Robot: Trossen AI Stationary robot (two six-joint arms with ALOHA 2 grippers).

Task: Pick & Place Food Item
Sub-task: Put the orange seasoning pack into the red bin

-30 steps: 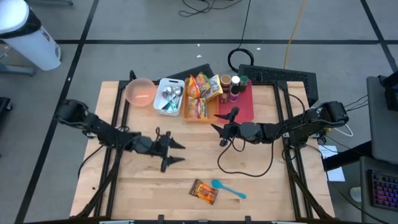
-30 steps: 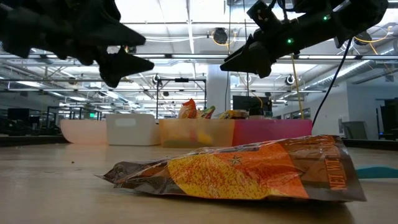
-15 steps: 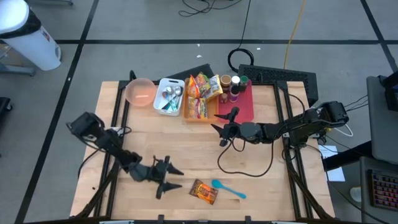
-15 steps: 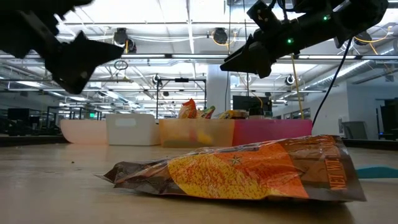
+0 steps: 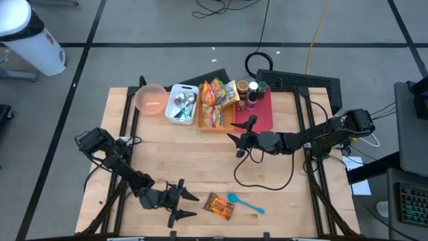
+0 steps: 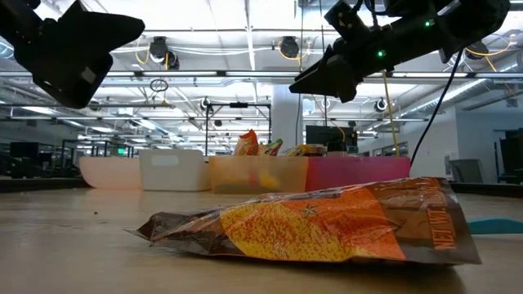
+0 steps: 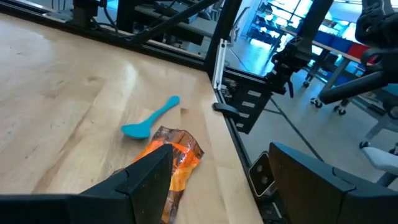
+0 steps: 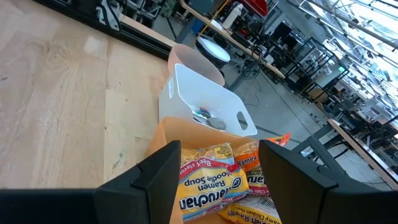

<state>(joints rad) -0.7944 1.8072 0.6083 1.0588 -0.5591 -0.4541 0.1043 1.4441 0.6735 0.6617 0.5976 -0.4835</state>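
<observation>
A: Moved since a second ago: left gripper (image 5: 179, 203), from mid-surface down to the near edge, now just beside the snack packet (image 5: 219, 205). Jaws spread, nothing in them.

B: Right gripper (image 5: 235, 138)?

A: Unchanged, parked near the orange bin (image 5: 200, 124), jaws apart, empty.

B: Progress?

A: Early. Packet flat on the surface (image 5: 267, 181) next to a blue spoon (image 5: 245, 203), not grasped. Pick and place both left.

Orange-and-brown snack packet (image 5: 219, 205), blue spoon (image 5: 245, 203), pink bowl (image 5: 151, 99).
</observation>
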